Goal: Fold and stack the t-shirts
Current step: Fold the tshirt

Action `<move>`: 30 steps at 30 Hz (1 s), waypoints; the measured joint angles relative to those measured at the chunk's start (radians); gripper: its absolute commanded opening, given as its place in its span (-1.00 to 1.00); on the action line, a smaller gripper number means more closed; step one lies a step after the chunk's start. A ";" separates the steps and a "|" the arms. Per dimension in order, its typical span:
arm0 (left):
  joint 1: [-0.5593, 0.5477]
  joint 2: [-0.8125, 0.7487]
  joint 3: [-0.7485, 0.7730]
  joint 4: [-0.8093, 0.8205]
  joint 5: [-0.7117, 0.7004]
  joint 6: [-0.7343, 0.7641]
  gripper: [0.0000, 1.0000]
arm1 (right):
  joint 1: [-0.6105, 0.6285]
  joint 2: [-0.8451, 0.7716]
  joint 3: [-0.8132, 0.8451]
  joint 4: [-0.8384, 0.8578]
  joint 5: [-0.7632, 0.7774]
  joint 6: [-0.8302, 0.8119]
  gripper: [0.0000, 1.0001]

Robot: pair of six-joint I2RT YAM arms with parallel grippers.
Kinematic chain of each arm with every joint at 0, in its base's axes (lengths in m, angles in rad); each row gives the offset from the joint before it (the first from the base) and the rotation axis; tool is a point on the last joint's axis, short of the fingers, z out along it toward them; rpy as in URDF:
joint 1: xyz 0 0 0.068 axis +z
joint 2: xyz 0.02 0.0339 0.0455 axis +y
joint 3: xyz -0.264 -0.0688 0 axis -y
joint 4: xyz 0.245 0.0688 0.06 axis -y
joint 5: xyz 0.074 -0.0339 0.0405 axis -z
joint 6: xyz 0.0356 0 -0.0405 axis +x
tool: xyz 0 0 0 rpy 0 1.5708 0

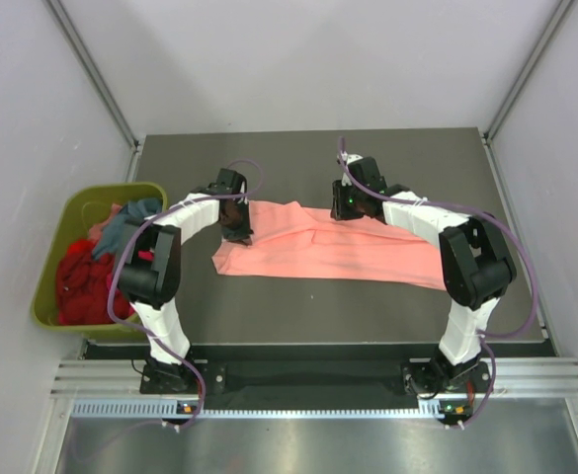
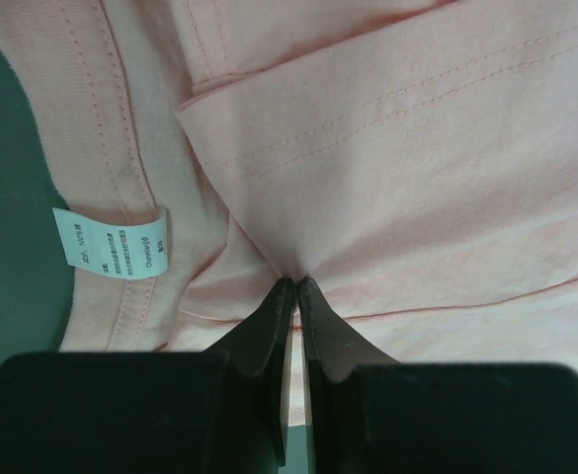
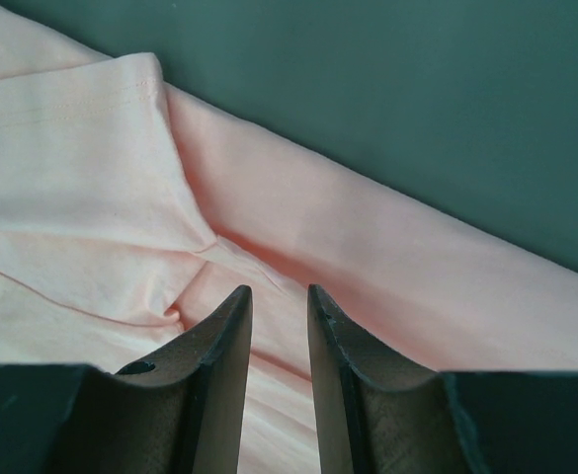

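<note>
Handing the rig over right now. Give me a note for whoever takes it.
Left gripper: shut, pinching the salmon-pink t-shirt near its collar label.
Right gripper: open, over the same shirt's far edge.
Shirt lies across the table as a long band, partly folded.
In the olive bin: red shirts, teal shirt.
Nothing stacked yet; finish this fold, then the rest.

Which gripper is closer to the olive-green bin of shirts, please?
Left. The left gripper pinches the salmon-pink t-shirt at its bin-side end, a little right of the bin; the right gripper is farther right, over the shirt's far edge.
</note>
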 measured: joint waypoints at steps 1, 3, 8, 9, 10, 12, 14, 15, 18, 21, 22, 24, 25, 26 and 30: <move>0.000 0.000 0.000 0.000 0.000 0.000 -0.78 | 0.000 0.000 0.000 0.000 0.000 0.000 -0.40; 0.000 0.000 0.003 -0.001 -0.001 0.000 -0.74 | 0.000 0.000 0.000 0.000 0.000 0.000 -0.40; 0.000 0.000 0.014 -0.003 -0.007 0.000 -0.69 | 0.000 0.000 0.000 0.000 0.002 0.000 -0.40; 0.000 0.000 0.017 -0.003 -0.008 0.000 -0.69 | 0.000 0.000 0.000 0.000 0.003 0.001 -0.40; 0.000 0.000 0.020 -0.003 -0.010 0.000 -0.70 | 0.000 0.000 0.000 0.001 0.003 0.001 -0.40; -0.001 0.000 0.025 -0.003 -0.011 0.000 -0.83 | 0.000 0.000 0.000 0.000 0.003 0.001 -0.40; -0.001 0.000 0.030 -0.003 -0.011 -0.002 -0.94 | 0.000 0.000 0.000 0.001 0.003 0.001 -0.40; -0.001 0.000 0.031 -0.003 -0.011 -0.002 -0.98 | 0.000 0.000 0.000 0.000 0.003 0.001 -0.40; -0.002 0.000 0.032 -0.003 -0.011 -0.002 -0.93 | 0.000 0.000 -0.004 0.002 0.003 0.001 -0.40; -0.003 0.000 0.032 -0.006 -0.020 0.002 -0.62 | 0.000 0.000 -0.010 0.001 0.004 0.001 -0.40; -0.004 0.000 0.032 -0.009 -0.024 -0.002 -0.59 | 0.000 0.000 -0.010 0.001 0.004 0.001 -0.40; -0.004 0.000 0.032 -0.014 -0.035 -0.002 -0.53 | 0.000 0.000 -0.011 0.001 0.004 0.001 -0.40; -0.004 0.000 0.032 -0.014 -0.038 -0.001 -0.51 | 0.000 0.000 -0.011 0.002 0.004 0.000 -0.40; -0.004 0.000 0.032 -0.014 -0.042 0.001 -0.49 | 0.000 0.000 -0.011 0.001 0.004 0.001 -0.40; -0.002 0.000 0.035 -0.017 -0.044 0.012 -0.47 | 0.000 0.000 -0.011 0.001 0.003 0.000 -0.39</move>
